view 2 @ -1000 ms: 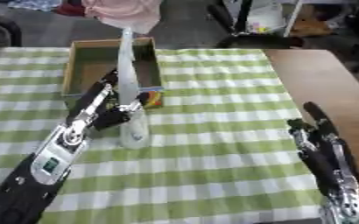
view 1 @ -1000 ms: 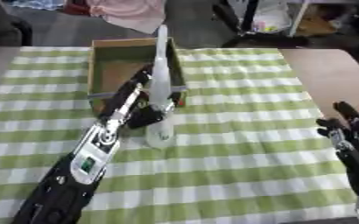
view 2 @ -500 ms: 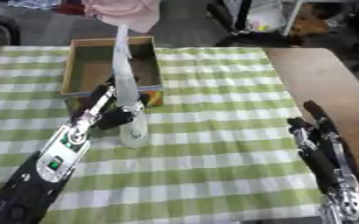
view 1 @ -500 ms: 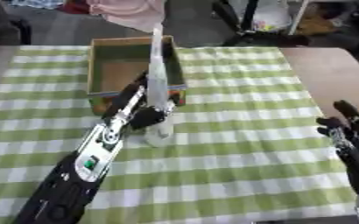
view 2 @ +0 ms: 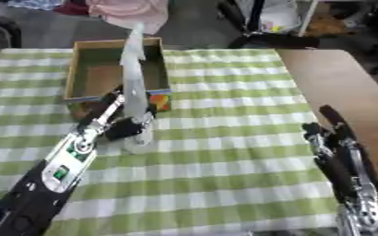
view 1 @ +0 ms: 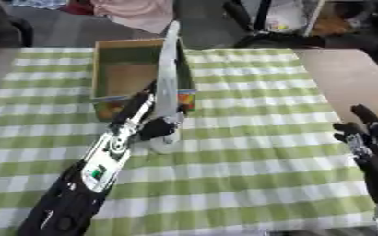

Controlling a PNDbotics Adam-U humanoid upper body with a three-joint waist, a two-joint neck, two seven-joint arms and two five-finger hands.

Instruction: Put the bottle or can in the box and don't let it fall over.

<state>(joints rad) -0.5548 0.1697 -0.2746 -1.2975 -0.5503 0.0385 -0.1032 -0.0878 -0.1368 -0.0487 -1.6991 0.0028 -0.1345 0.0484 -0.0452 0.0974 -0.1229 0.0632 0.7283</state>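
Since a second ago the left hand (view 1: 156, 126) has moved lower on the one tall clear bottle (view 1: 169, 87) by the single cardboard box (view 1: 111, 94); the bottle's base now sits just in front of the box's near wall, upright. From the right eye, the left hand's fingers stay curled round the bottle's lower part, while the right hand (view 2: 341, 154) rests by the lower right of the green-checked table (view 2: 233, 133), fingers straight.

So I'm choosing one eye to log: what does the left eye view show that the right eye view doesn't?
Left eye only: nothing of the task; its right hand is cut by the edge. Right eye only: the whole right hand and more bare table. Both: the left hand curled round the upright tall clear bottle, just in front of the box.
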